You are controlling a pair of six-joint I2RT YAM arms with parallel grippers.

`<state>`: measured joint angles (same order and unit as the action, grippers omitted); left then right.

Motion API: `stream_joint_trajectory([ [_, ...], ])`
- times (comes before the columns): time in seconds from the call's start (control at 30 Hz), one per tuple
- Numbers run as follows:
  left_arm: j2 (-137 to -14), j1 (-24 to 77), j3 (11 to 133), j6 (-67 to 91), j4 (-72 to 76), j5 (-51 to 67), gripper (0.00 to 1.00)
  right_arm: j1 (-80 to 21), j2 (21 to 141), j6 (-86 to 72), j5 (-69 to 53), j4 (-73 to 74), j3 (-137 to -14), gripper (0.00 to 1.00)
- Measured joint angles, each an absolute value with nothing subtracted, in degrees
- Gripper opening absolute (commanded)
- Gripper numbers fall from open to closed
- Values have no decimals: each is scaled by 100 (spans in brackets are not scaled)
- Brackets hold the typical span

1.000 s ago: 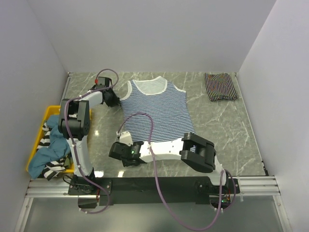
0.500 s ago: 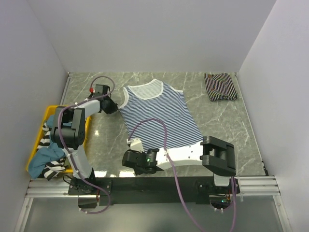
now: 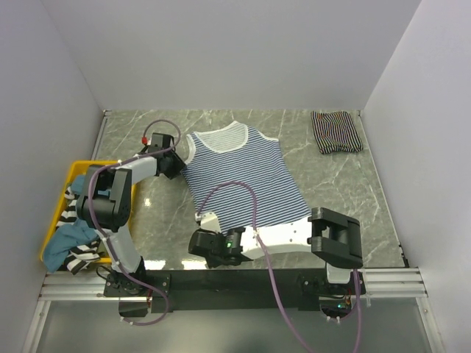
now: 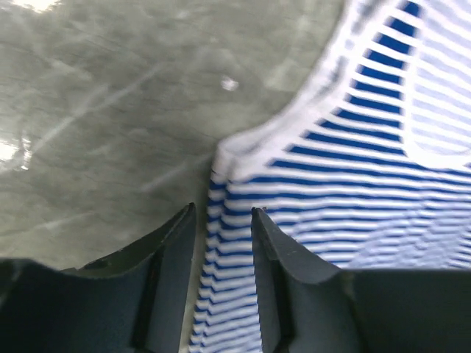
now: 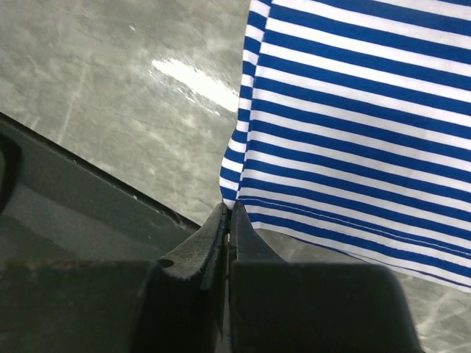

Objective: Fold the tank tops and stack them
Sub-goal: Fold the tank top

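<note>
Right of the yellow bin (image 3: 79, 166), the blue-and-white tank top (image 3: 239, 173) lies flat. It looks light and limp, probably best held at corners. The right gripper (image 5: 227, 209) pinches its hem corner; the left gripper (image 4: 222, 215) straddles its side edge at the underarm, jaws parted.

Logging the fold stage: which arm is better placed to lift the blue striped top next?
Likely right: the right pincer is shut on the near hem corner of the blue-and-white tank top; the left pincer stands open astride the side edge at the underarm.

Overhead view, two close wrist views, same tank top (image 3: 239, 165)
</note>
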<state>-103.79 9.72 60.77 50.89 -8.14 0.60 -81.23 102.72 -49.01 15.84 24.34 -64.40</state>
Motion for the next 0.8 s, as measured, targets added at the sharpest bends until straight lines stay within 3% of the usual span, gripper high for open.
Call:
stream_joint_trajectory([
  [0.27, -10689, 1074, 6407, 5186, -950, -381, 32, -8123, 9725, -4958, 1540, 2379, -6132, 0],
  [0.47, -10787, 1105, 6501, 5227, -1017, -510, 1, -8123, 9478, -4965, 1540, 2355, -6130, 0],
  [0.8, -10213, 1120, 6292, 5352, -1564, -1337, 1, -8195, 9561, -4871, 1092, 2084, -6101, 0],
])
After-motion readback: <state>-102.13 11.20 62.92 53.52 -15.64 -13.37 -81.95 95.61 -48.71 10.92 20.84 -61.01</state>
